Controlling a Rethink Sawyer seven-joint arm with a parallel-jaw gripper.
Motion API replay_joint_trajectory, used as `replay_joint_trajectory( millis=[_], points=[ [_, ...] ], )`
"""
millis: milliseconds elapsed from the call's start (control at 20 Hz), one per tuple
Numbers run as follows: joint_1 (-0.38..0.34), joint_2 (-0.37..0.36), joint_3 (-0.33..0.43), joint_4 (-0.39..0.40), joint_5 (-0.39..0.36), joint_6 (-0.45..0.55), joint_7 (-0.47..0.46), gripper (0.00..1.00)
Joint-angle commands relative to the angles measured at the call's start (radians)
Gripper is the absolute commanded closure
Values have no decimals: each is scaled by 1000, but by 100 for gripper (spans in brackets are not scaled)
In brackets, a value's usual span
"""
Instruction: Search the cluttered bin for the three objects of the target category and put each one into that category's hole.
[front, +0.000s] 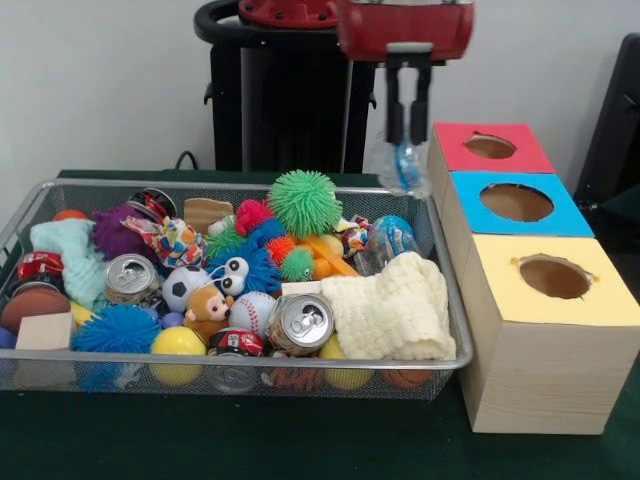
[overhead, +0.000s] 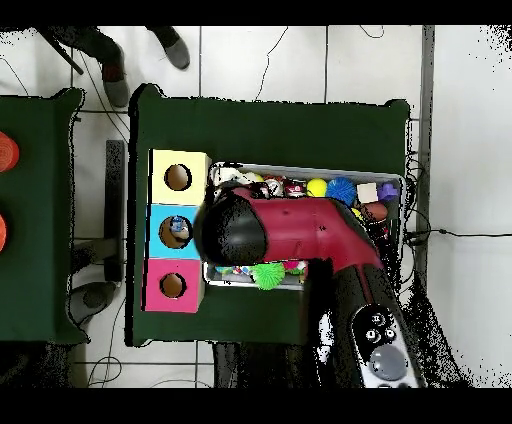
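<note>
The gripper (front: 409, 135) is up above the bin's right end, fingers pinched on a clear bottle (front: 398, 167) that hangs just left of the blue box's hole (front: 490, 147), not over it.

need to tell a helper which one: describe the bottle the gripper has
Start at the row of three pale wooden boxes right of the silver wire mesh bin. Beside the middle, blue-topped box, the black gripper holds a small clear wrinkly plastic bottle in the air, the only item above the bin.
</note>
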Motion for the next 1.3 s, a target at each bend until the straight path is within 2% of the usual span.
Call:
replay_joint_trajectory(
  millis=[50,250,500,950,1300],
  points=[
    [125,36,-100,31,42,-12,321,100],
    [179,84,-116,-22,58,-6,315,100],
    [214,127,-143,-93,67,17,306,100],
    [209,134,-180,-93,80,-5,269,100],
    [191,147,-192,-75,70,-70,237,100]
  ],
)
